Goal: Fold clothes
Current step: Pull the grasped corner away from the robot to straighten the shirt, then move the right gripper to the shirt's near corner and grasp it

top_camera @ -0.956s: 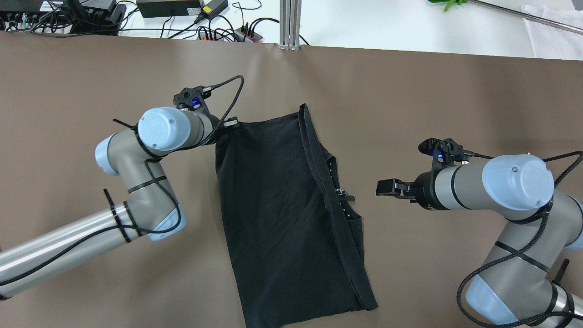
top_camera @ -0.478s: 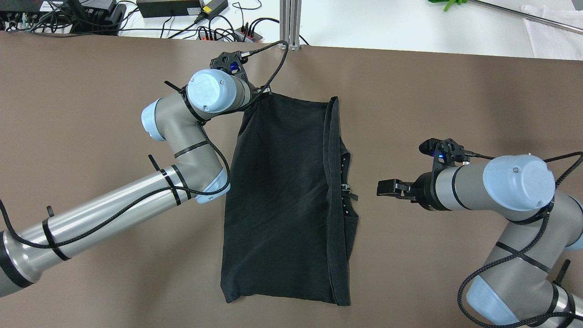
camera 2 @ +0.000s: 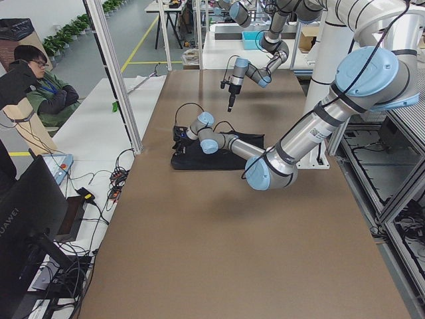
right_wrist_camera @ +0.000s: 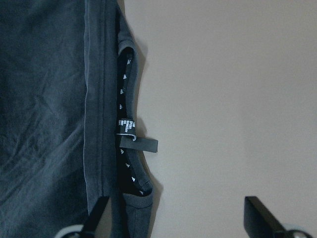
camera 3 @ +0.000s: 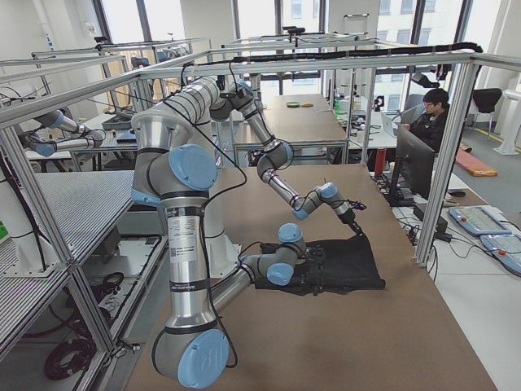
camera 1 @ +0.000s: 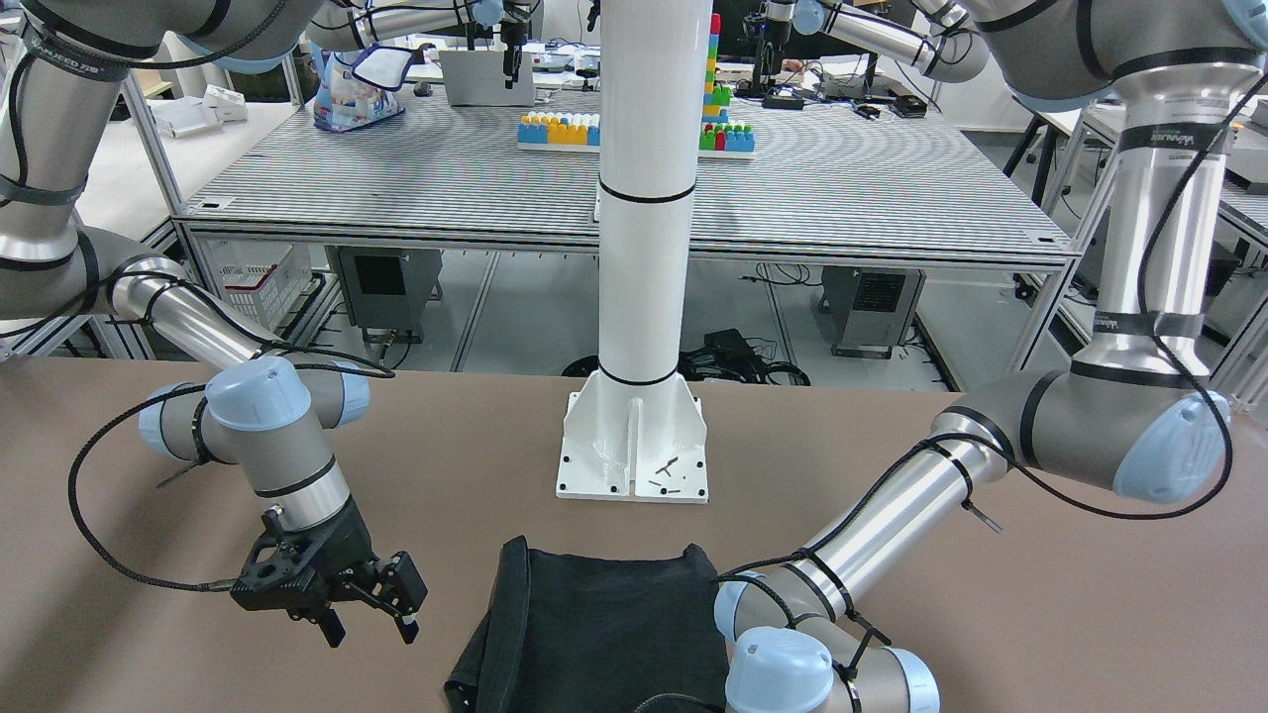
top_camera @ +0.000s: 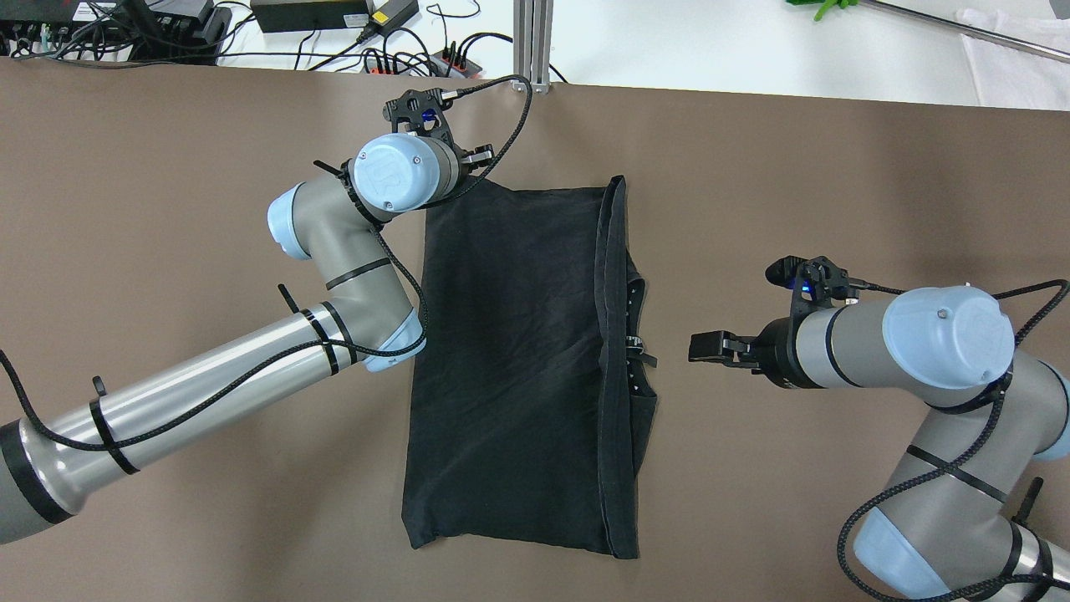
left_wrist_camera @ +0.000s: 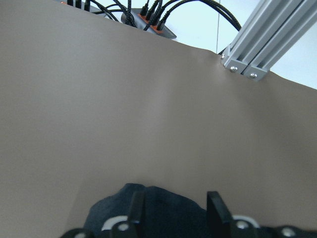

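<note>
Only its wrist view shows left gripper (left_wrist_camera: 175,196) parted over garment (top_camera: 518,351); right gripper (right_wrist_camera: 176,202) is open beside it.

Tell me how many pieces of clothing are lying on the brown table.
1. A black shirt lies flat in the middle of the brown table, partly folded. Anything beneath it would be hidden.

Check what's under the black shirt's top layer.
Showing at the edge nearest the right claw: the white-dotted collar band and a label tab. Everything else below the top layer of the black shirt is covered.
</note>
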You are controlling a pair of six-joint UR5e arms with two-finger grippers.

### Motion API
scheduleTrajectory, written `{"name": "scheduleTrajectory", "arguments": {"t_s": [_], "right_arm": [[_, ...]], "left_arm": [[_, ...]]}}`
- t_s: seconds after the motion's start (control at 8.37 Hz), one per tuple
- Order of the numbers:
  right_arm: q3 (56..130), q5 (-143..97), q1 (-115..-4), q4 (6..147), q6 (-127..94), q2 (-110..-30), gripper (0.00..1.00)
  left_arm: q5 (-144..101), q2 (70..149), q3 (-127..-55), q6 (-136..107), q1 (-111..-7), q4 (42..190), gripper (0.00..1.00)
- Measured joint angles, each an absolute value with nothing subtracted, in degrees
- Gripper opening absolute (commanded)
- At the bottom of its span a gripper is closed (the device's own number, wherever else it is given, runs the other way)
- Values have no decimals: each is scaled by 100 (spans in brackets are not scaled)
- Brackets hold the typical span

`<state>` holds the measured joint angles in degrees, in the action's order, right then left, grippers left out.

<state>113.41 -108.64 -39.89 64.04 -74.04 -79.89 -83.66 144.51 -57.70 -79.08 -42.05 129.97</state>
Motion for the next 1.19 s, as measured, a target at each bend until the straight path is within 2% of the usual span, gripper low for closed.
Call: {"name": "scheduleTrajectory", "arguments": {"t_s": [0.36, 0.96, 1.19], "right_arm": [[11312, -10802, -3978, 6431, -7303, -7932, 94], [11366, -10444, -3938, 6937, -6520, -7655, 94], [11608, -9853, -3267, 6941, -6313, -7636, 95]], "left_arm": [[-8640, 14483, -5875, -7909, -4413, 13018, 100], [-9149, 14368, -6451, -7912, -4540, 13023, 100], [-9231, 14246, -6717, -7914, -4544, 13019, 100]]}}
